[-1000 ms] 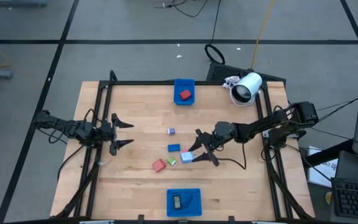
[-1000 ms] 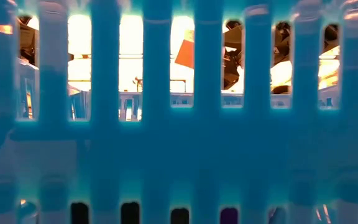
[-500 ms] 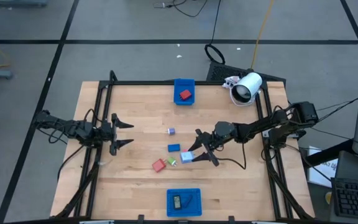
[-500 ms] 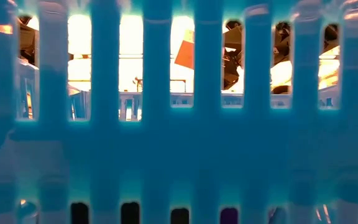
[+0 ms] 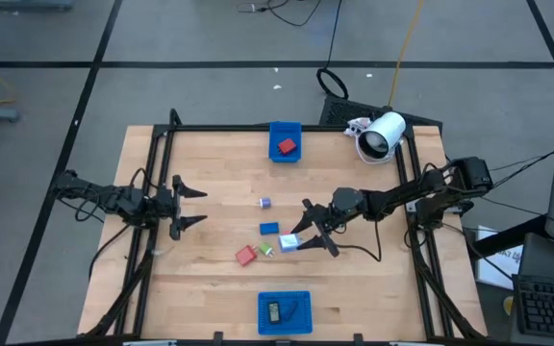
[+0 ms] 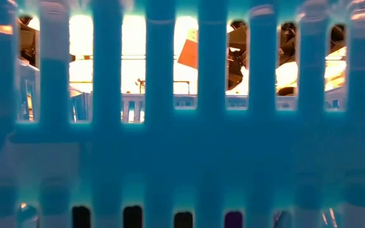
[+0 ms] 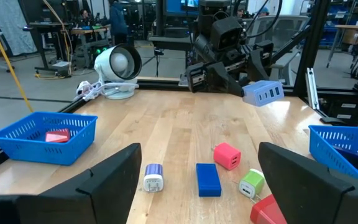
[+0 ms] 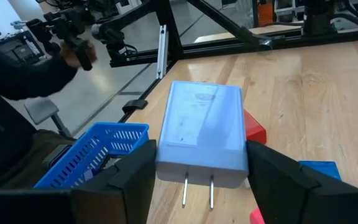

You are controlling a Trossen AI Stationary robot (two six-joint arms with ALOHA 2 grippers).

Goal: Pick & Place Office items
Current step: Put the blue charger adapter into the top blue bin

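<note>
My right gripper (image 5: 303,236) (image 8: 201,163) is shut on a pale blue plug-in charger (image 5: 289,242) (image 7: 263,93) right of the table's middle. Loose on the wood to its left lie a blue block (image 5: 269,229) (image 7: 208,179), a purple-topped plug (image 5: 264,203) (image 7: 154,177), a red block (image 5: 246,255), a green bit (image 5: 265,250) (image 7: 252,183) and a pink cube (image 7: 227,155). My left gripper (image 5: 192,207) (image 7: 199,149) waits open near the table's left side, touching nothing. My right gripper pinches the pale blue charger between its two fingers (image 8: 126,180), one on each long side face (image 8: 166,146). Its two metal prongs (image 8: 197,193) point back toward the wrist. The left wrist view shows the charger lifted clear of the table.
A blue tray (image 5: 285,141) at the far edge holds a red piece (image 5: 287,147). Another blue tray (image 5: 285,312) at the near edge holds dark pieces, and its slotted wall (image 6: 182,158) fills the low view. A white cylindrical device (image 5: 383,135) lies at the far right corner.
</note>
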